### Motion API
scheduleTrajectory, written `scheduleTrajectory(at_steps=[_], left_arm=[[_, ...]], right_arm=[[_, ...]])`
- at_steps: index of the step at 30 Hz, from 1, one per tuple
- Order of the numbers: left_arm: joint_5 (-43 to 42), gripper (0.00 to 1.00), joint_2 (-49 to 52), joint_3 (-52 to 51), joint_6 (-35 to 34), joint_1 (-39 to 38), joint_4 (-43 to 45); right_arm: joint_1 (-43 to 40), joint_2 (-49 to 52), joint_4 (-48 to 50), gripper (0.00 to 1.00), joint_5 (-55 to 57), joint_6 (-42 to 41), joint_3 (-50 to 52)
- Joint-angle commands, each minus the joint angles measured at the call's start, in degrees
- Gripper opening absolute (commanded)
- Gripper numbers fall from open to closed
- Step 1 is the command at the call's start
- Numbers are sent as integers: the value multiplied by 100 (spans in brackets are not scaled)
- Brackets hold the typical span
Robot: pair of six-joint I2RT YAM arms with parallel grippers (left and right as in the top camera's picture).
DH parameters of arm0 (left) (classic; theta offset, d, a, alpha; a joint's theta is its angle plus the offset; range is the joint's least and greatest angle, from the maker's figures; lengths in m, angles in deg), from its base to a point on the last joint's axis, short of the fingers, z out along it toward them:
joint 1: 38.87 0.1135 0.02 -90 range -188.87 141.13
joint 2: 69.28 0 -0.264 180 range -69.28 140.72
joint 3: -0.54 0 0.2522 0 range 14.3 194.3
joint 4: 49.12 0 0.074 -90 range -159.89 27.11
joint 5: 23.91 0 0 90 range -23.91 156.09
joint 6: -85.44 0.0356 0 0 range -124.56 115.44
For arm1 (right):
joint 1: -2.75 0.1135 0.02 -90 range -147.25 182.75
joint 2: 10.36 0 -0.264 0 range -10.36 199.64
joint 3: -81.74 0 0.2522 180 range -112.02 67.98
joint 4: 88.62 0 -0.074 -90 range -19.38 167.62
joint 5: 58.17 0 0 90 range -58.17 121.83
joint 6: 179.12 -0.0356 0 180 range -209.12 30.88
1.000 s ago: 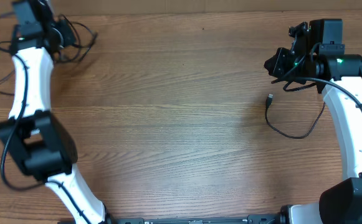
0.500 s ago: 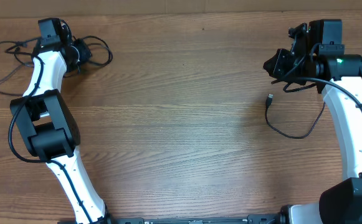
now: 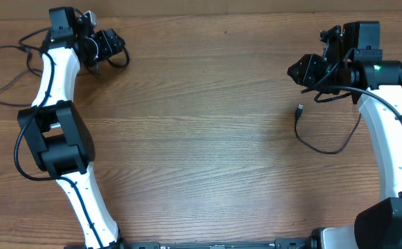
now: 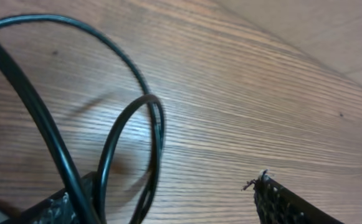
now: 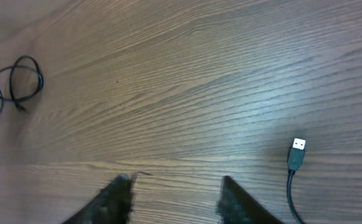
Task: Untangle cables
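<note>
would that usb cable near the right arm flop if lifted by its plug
Probably floppy: the usb cable is thin and lies in a loose curve, so it would likely droop and trail. It looks light. The plug seems its only rigid part, likely the surest grip.

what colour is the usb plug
The usb plug is black with a silver tip; clearest in right wrist view.

Overhead: straight down. Wrist cams: low, oblique, near table (image 3: 201,138); R shares plug (image 5: 298,152).
</note>
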Motion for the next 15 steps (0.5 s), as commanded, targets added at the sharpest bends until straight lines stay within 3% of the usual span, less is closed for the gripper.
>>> scheduleTrajectory(at_steps=[1, 4, 7, 8, 15], left_arm=[[-39, 80, -264, 708, 321, -24, -470], [-472, 82, -278, 1191, 664, -188, -1064], [-1032, 86, -278, 1425, 813, -437, -1314], [-1228, 86, -278, 1449, 868, -551, -1351], [-1296, 87, -278, 1447, 883, -1497, -1478]], right_arm=[[-7, 11, 42, 55, -7, -11, 15], [-9, 11, 83, 64, -7, -11, 15], [-9, 11, 101, 94, -9, -13, 15], [-9, 11, 52, 100, -11, -13, 15], [-17, 11, 155, 100, 575, 313, 15]])
